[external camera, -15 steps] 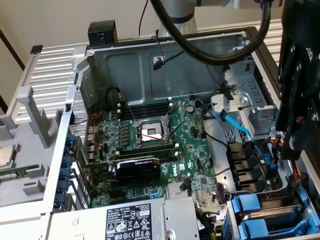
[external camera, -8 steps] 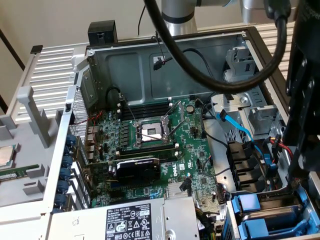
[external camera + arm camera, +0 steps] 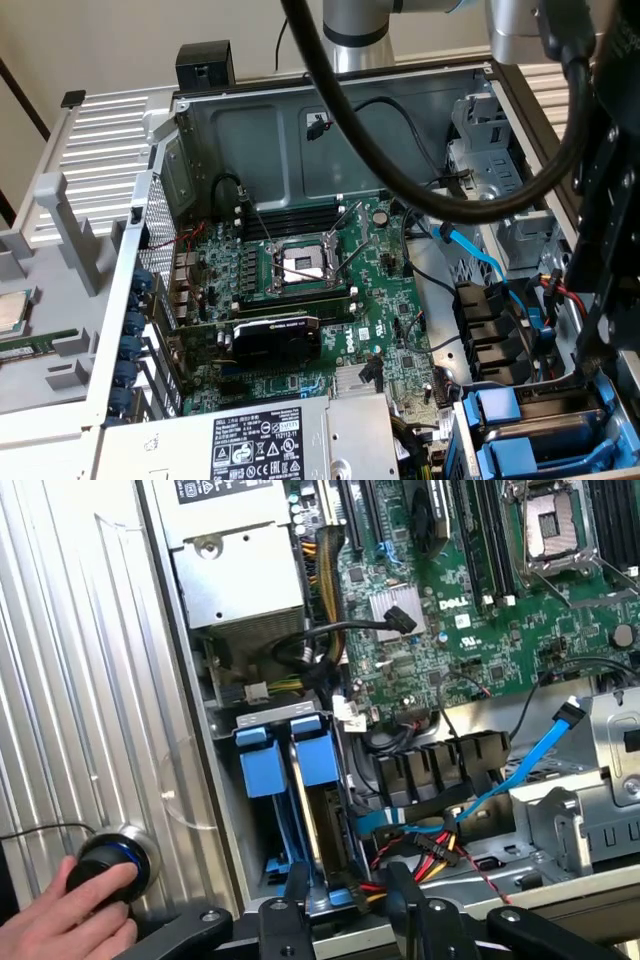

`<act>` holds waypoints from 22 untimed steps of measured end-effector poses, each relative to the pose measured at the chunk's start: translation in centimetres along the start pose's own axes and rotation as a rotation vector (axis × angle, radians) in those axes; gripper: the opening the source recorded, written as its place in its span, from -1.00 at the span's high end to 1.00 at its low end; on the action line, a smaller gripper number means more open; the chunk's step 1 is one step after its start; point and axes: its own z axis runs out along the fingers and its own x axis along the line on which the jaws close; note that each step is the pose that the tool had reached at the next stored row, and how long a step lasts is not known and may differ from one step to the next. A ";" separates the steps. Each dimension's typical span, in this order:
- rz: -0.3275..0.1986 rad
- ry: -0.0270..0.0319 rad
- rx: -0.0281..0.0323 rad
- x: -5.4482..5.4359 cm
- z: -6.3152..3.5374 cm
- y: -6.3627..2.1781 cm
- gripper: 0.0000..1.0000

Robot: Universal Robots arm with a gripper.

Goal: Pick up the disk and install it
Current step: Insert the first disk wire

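While the fingers (image 3: 297,888) stand spread, one on each side of its near end, the disk (image 3: 322,765) sits on edge in the bay, just beside a second blue-framed drive (image 3: 262,770). Past them lie red and yellow cables (image 3: 415,845), the green motherboard (image 3: 450,610) and the grey power supply (image 3: 235,570). A hand (image 3: 60,920) rests on a black knob (image 3: 112,865) outside the case.
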 end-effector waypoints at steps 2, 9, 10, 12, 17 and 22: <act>-0.026 -0.0034 -0.0017 0.0 0.05 0.00 0.12; -0.132 -0.0143 -0.0078 0.0 0.16 0.01 0.12; -0.150 -0.0158 -0.0087 0.0 0.19 0.01 0.12; -0.174 -0.0185 -0.0102 0.0 0.27 0.01 0.12; -0.198 -0.0312 -0.0128 0.3 0.42 -0.05 0.12; -0.201 -0.0802 -0.0186 1.0 0.60 -0.15 0.12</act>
